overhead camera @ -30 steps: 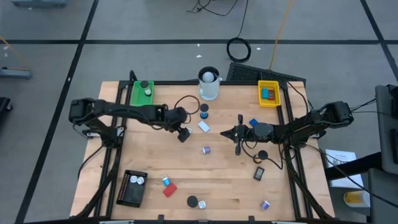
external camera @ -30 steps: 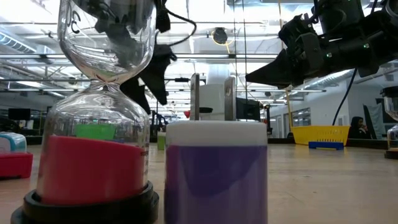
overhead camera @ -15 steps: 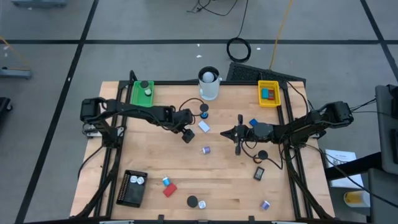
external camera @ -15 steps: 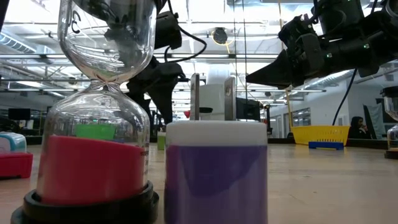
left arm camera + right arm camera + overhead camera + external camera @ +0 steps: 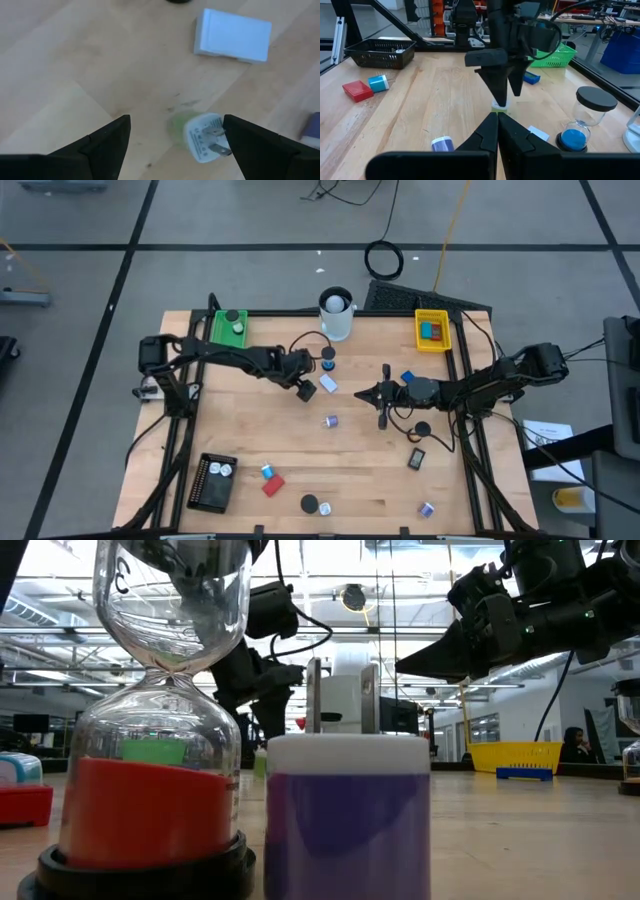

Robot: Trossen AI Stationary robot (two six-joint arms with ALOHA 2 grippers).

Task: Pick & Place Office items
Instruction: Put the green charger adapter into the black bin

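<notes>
From above, the left end effector hangs over the middle of the desk, just beside a white block. The right end effector waits near the middle too, on the other side. Small things lie all about: a purple plug, a red block, a black cap. A green tray, a yellow tray and a black tray sit at the edges.

From desk height, a sand timer with red sand and a purple plug fill the front. The left arm hangs behind them.

The left wrist view looks straight down. Its two fingers stand wide apart and hold nothing. Between them on the wood lies a little plug, white and green, with metal prongs up. The white block lies farther off.

The right wrist view shows its own fingers pressed together, holding nothing. Beyond them the left end effector points down just over the plug. A timer with blue sand stands near.

I think the plug is light, hard and smooth. It could slip or roll. Best to pinch its round body from both sides, not the thin prongs.
</notes>
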